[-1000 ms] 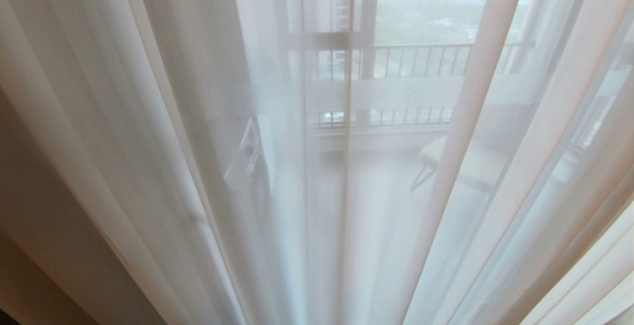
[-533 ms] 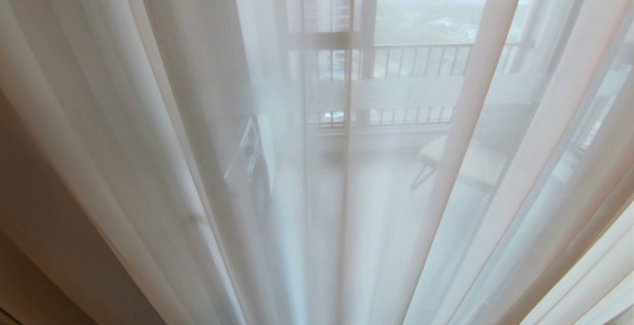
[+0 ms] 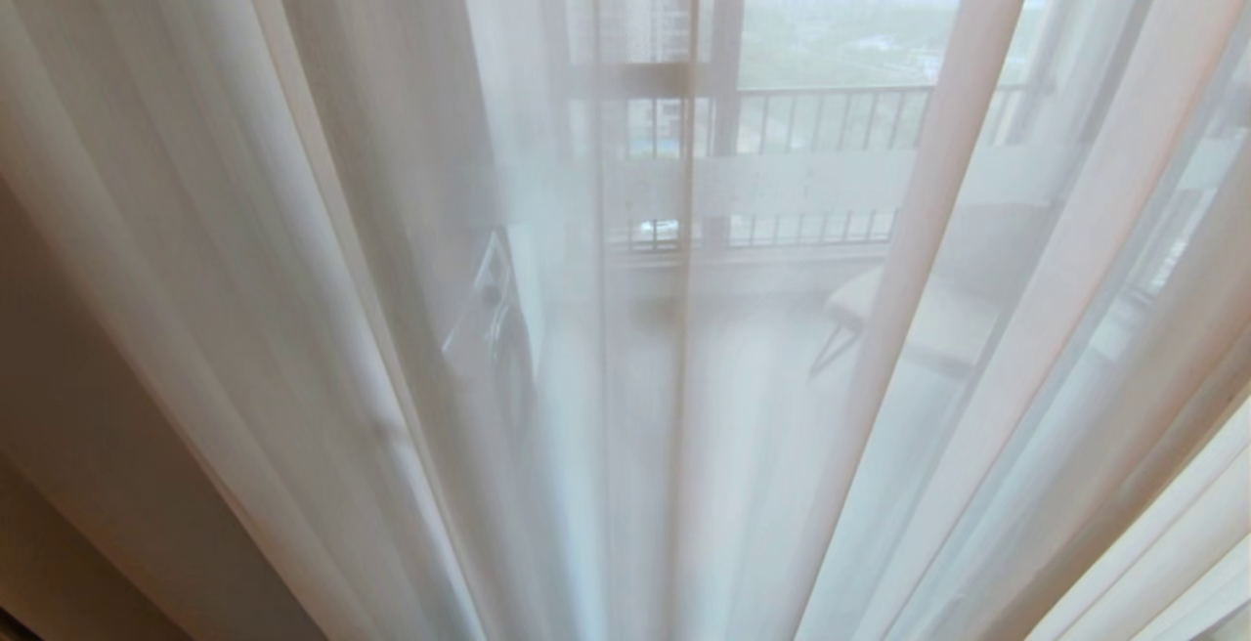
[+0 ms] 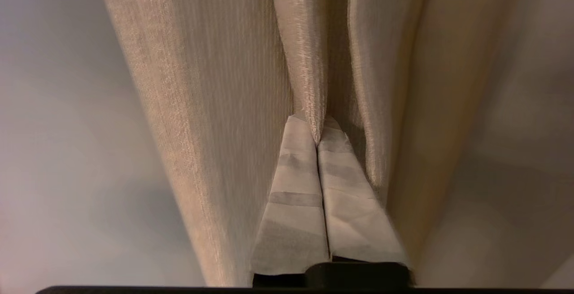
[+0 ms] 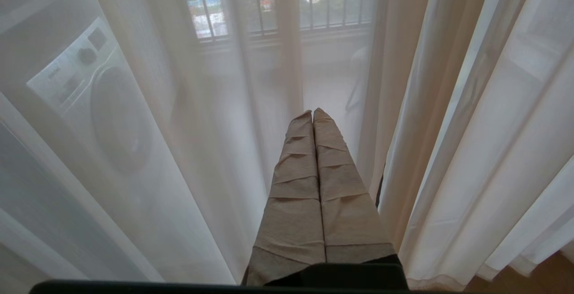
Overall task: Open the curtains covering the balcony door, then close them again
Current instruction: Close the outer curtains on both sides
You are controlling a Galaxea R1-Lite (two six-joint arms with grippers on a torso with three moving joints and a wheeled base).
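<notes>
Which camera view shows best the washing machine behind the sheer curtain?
The right wrist view: the washing machine shows its round door, control panel and knob through the sheer curtain. The head view gives only a faint edge-on shape. The left wrist view shows none of it, only heavy drape.

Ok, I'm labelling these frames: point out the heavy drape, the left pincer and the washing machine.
heavy drape (image 4: 210,105): left wrist view, on the broad woven fold.
left pincer (image 4: 317,139): left wrist view, at the taped tips pinching a pleat.
washing machine (image 5: 119,121): right wrist view, on its round door behind the sheer.
</notes>
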